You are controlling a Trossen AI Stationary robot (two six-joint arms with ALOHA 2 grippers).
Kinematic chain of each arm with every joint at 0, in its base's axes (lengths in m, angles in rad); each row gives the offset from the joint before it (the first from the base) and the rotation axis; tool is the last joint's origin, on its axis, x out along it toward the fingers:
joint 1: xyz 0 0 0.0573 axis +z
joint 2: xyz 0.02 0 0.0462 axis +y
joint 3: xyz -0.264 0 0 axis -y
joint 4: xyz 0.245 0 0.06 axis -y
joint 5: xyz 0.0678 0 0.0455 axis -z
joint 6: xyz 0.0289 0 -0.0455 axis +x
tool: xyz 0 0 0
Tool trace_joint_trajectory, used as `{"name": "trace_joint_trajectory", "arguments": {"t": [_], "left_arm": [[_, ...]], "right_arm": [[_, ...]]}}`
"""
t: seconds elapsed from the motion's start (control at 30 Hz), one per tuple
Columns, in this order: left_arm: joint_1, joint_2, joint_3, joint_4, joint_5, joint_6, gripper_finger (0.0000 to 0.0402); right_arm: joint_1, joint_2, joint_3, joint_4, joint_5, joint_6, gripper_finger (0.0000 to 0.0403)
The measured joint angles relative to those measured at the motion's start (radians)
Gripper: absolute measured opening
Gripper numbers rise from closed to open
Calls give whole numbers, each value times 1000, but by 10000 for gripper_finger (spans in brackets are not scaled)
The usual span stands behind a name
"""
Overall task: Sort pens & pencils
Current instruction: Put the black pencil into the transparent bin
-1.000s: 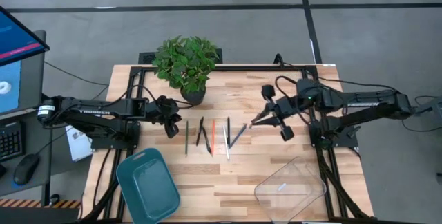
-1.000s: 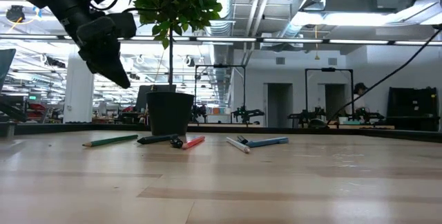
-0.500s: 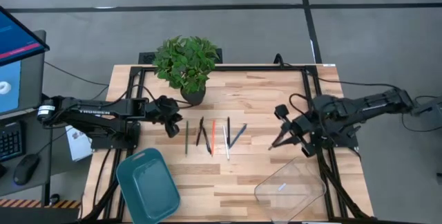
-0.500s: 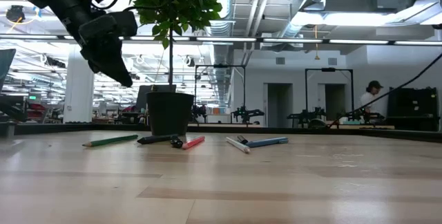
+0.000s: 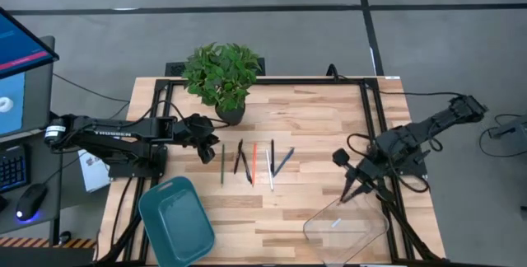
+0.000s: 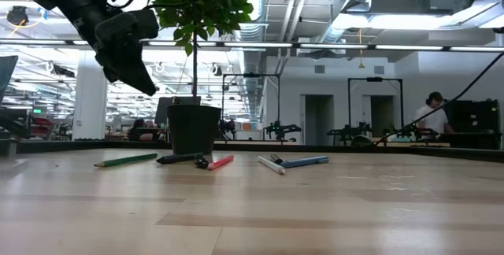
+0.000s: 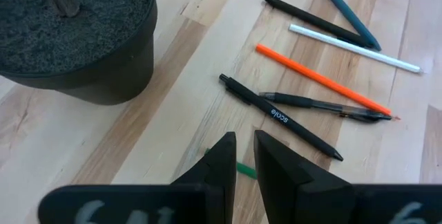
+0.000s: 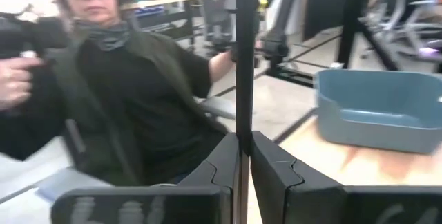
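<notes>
Several pens and pencils lie side by side on the table's middle: a green pencil (image 5: 221, 164), black pens (image 5: 241, 158), an orange pencil (image 5: 254, 160), a white one (image 5: 270, 170) and a blue-grey pen (image 5: 284, 161). My left gripper (image 5: 206, 148) hangs shut above the table just left of the green pencil (image 7: 245, 170), touching nothing. My right gripper (image 5: 352, 186) is shut at the far edge of a clear container (image 5: 346, 226) near the table's near right corner. My right gripper holds nothing between its two fingers.
A potted plant (image 5: 222, 73) stands at the far side, its black pot (image 7: 69, 37) close to the pens. A teal tray (image 5: 175, 222) lies at the near left. The clear container holds a small white piece (image 5: 336, 222). A person in a black top (image 8: 117, 92) sits beyond the table.
My right gripper has swung away from the row of pens toward the table's near right until it hangs at the clear container's far edge. The pens on the table have stayed where they were.
</notes>
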Motion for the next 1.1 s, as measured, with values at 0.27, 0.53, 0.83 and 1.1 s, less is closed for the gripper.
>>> {"name": "trace_joint_trajectory", "arguments": {"t": [0.27,0.53,0.83,1.1], "left_arm": [[0,0,0,0,0,-35,43],[0,0,0,12,0,-36,43],[0,0,0,23,1,-36,43],[0,0,0,23,1,-34,43]], "right_arm": [[138,0,0,-35,0,26,56],[238,0,0,-82,159,62,56],[268,2,0,-156,288,135,56],[293,30,0,-255,363,243,56]]}}
